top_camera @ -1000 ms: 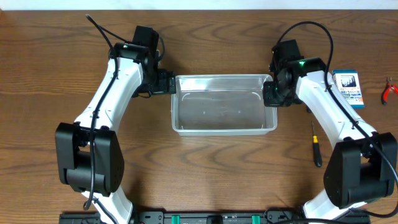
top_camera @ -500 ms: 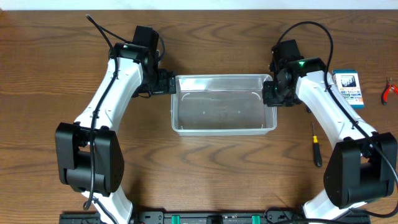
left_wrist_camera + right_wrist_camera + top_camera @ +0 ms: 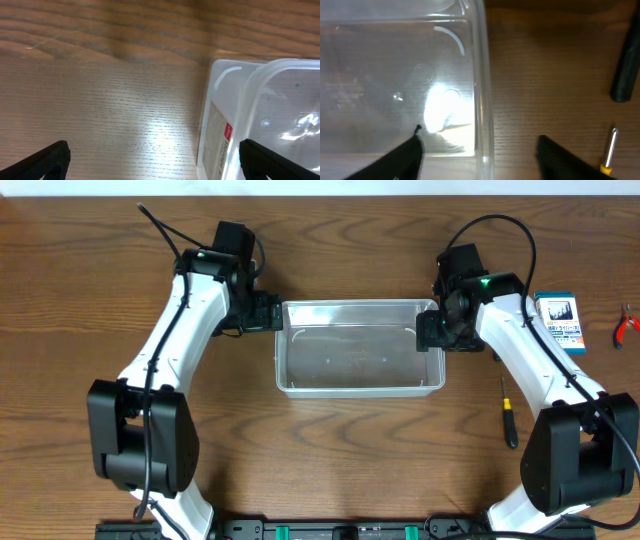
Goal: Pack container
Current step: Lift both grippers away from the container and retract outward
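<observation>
Jaws on both arms are held apart. At the middle of the wooden table point(image 3: 330, 460) the container point(image 3: 360, 365), a shallow see-through bin with rounded corners, is set flat between the two arms, its long sides running left to right.

The left jaws are opened wide and are held just beside the container's left end, near its far corner. In the left wrist view the two dark fingers point(image 3: 47, 159) are seen at the lower edges, far from each other. Bare table is seen between them, and a corner of the container point(image 3: 260, 110) reaches in beside one finger. Whether that finger touches the bin cannot be told.

The right jaws are spread as well and are placed astride the container's right end wall. In the right wrist view one finger point(image 3: 395, 160) is seen over the inside of the container point(image 3: 395, 65) and the other over the table outside, with the rim passing between them.

Beyond the right arm point(image 3: 530, 350), a small blue-and-white box point(image 3: 558, 320), red-handled pliers point(image 3: 626, 326) and a screwdriver point(image 3: 508, 415) are laid on the table, well apart from the container.
</observation>
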### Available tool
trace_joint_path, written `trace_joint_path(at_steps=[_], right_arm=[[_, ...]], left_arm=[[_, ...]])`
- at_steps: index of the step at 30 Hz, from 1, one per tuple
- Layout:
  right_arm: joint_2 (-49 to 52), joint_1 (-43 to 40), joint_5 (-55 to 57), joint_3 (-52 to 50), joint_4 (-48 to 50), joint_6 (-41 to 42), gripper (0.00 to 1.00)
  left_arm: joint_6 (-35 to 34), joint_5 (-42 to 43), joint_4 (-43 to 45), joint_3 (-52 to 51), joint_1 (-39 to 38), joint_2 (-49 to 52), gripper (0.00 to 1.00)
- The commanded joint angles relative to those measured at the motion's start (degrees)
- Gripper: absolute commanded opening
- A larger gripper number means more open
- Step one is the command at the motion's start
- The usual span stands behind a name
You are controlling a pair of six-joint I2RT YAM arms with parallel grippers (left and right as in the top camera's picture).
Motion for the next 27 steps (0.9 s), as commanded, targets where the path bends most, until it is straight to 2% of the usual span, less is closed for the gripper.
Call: trace_joint_path(at_steps=[1,3,5,14,17,19,22,27], right_arm=[[-0.61,0.52,-1.27,2.97,-0.9,-0.11,0.82],[-0.61,0.52,-0.76,5.14,-2.43,-0.13,0.88],[-0.61,0.52,0.33,7.82,-4.72,-0.15,0.98],[-0.63,-0.81,11.61,26.62,-23.56,-0.68,0.99],[-0.79,-2.86,10.47,31.34,-30.34,-8.02,0.99],[-1.42,-4.48,10.23,32.57,-33.75,-10.95,0.99],[-3.37,-8.44,10.82,32.63,-36.5,-11.1,0.99],[-8.13,-18.69,9.22,32.63,-35.47,-11.13,0.99]], left_arm=[[1.03,-0.5,0.31,1.18,0.2,-5.09,0.98],[1.05,-0.5,0.94,1.18,0.2,-7.93,0.98],[1.07,-0.5,1.31,1.18,0.28,-10.73,0.98],[1.62,-7.45,-1.29,1.16,3.76,-20.68,0.98],[1.64,-7.61,-3.45,1.16,6.64,-21.84,0.98],[1.64,-7.69,-5.16,1.16,8.83,-22.05,0.98],[1.64,-8.48,-7.58,1.16,12.11,-22.03,0.98],[1.64,-8.92,-9.51,1.16,18.58,-22.05,0.98]])
